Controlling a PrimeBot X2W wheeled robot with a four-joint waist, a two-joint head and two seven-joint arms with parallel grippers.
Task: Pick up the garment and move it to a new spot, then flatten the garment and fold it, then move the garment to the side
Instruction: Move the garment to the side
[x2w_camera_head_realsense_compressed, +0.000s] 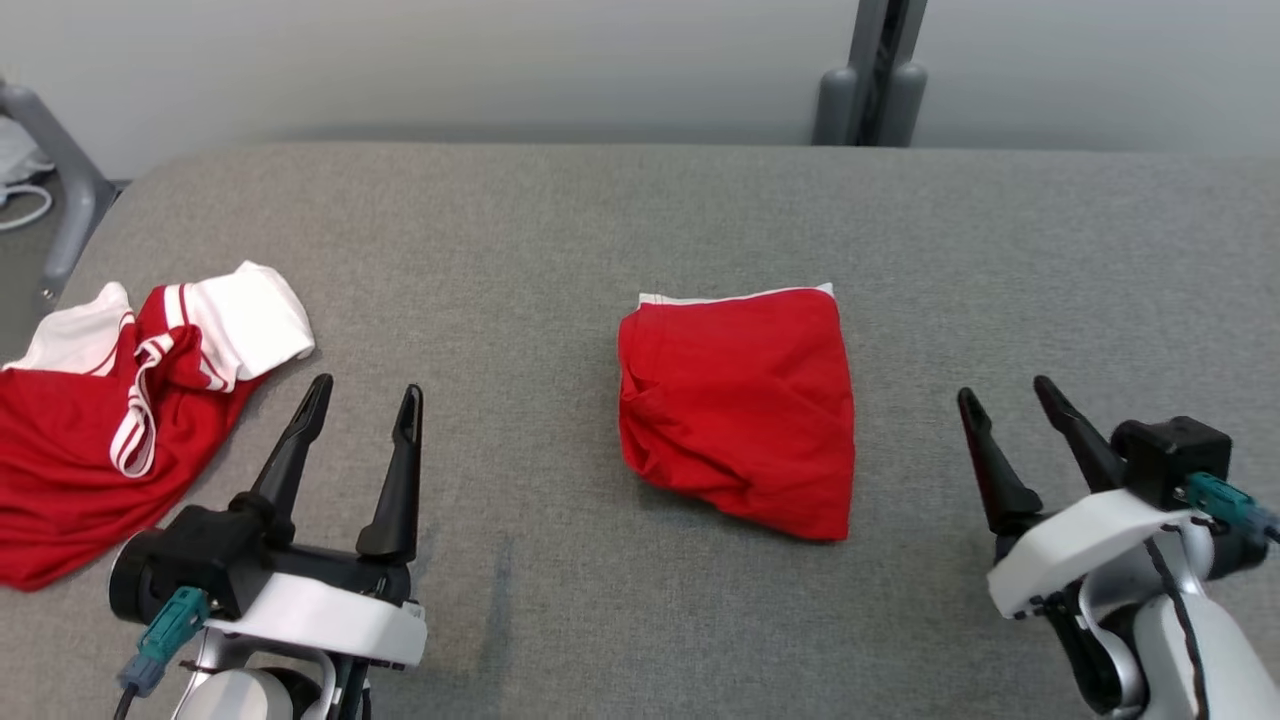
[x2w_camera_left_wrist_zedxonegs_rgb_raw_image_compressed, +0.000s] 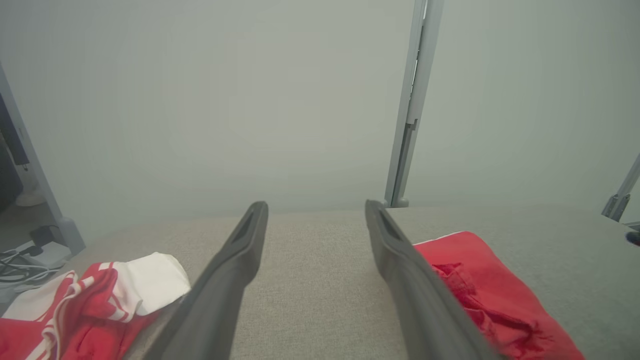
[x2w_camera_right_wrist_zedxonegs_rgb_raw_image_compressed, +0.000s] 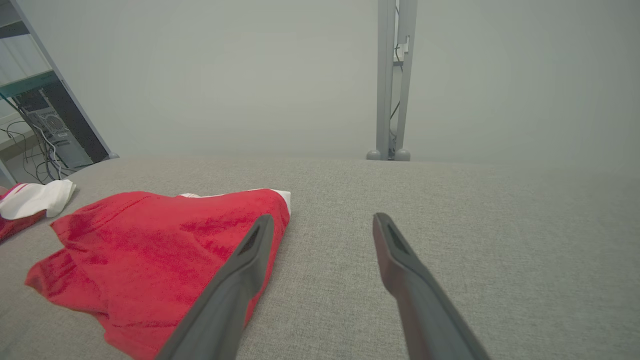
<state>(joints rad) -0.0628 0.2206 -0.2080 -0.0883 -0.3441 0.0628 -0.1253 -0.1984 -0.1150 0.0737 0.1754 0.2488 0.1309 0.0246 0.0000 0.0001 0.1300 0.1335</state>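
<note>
Off at nine o'clock from my released left tool (x2w_camera_head_realsense_compressed: 366, 387) lies the crumpled garment (x2w_camera_head_realsense_compressed: 90, 440), long axis seven-to-one; right tool (x2w_camera_head_realsense_compressed: 1003, 389), also released, sits farther.

Head view from high over the table's (x2w_camera_head_realsense_compressed: 600, 220) near edge, angled down, wrist views low and close, facing its far edge, all sharing the folded red garment (x2w_camera_head_realsense_compressed: 740, 410)

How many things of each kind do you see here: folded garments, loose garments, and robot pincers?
folded red garment: 1
loose red and white garment: 1
Pincers: 2 (left pincer, right pincer, both open)
Total: 4
</note>
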